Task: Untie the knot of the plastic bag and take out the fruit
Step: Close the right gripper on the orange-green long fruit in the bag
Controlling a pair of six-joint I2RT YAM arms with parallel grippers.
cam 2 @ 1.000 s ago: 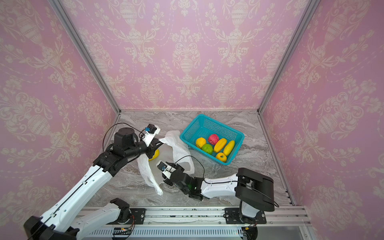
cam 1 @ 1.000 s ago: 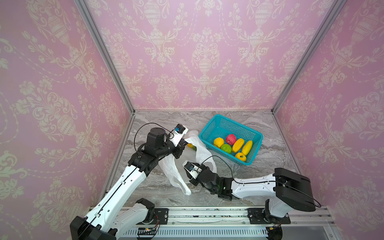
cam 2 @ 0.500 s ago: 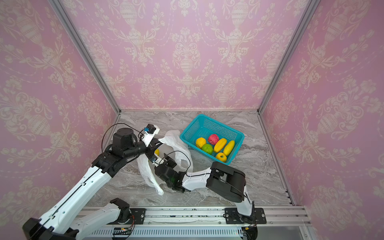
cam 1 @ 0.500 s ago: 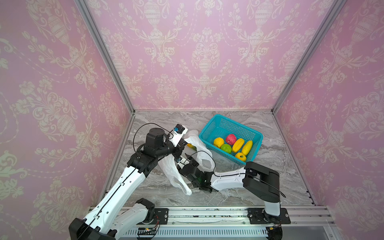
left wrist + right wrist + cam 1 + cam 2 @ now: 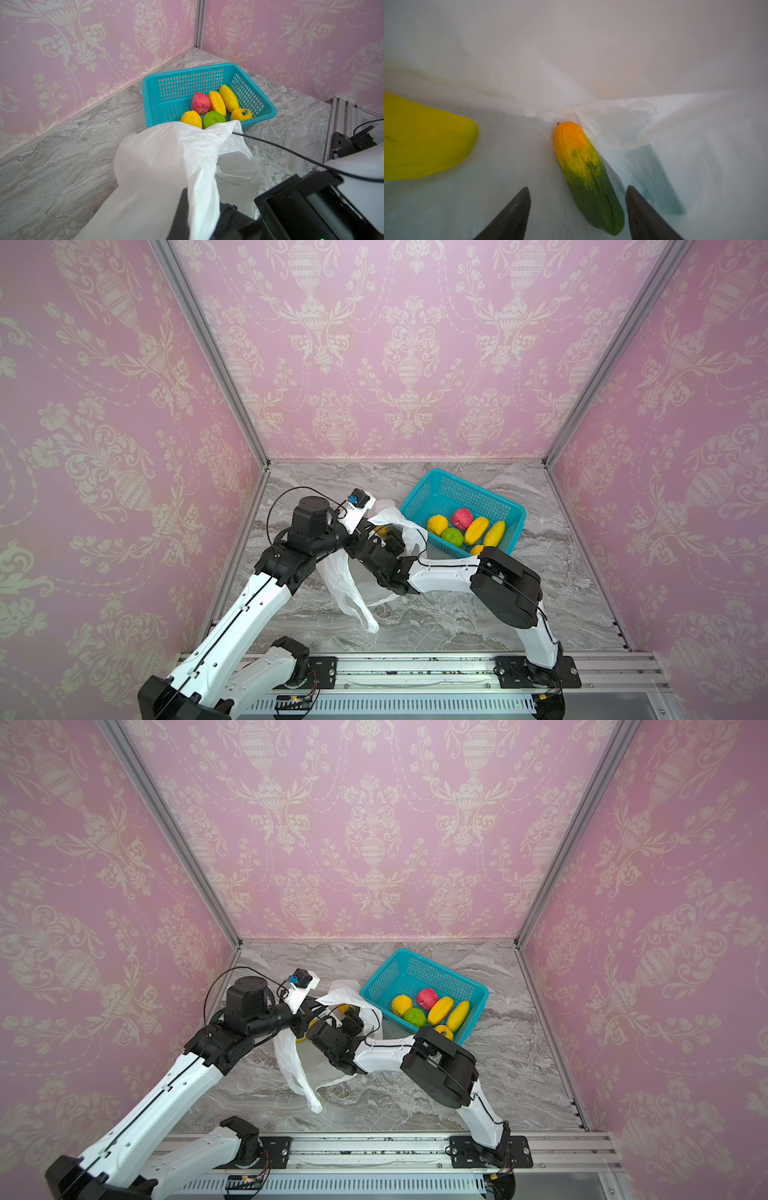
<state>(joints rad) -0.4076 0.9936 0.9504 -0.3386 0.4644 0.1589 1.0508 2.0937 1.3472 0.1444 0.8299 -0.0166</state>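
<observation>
The white plastic bag (image 5: 345,585) hangs crumpled at the left, its mouth held up by my left gripper (image 5: 204,216), which is shut on a fold of its rim. My right gripper (image 5: 577,191) reaches inside the bag (image 5: 612,62) with its jaws open. A long green-orange fruit (image 5: 583,166) lies between the two dark fingers (image 5: 512,212), nearer one of them, and is not gripped. A long yellow fruit (image 5: 425,141) lies beside it in the bag. The knot is out of view.
A teal mesh basket (image 5: 440,489) stands at the back right, just beyond the bag, holding several fruit pieces (image 5: 462,519). In the left wrist view the basket (image 5: 187,69) sits in the corner by the pink walls. The right arm's cable (image 5: 291,151) crosses over the bag.
My right arm has swung left and pushed its gripper from in front of the bag into the bag's mouth, with its jaws spreading wider. The left gripper has kept holding the bag up.
</observation>
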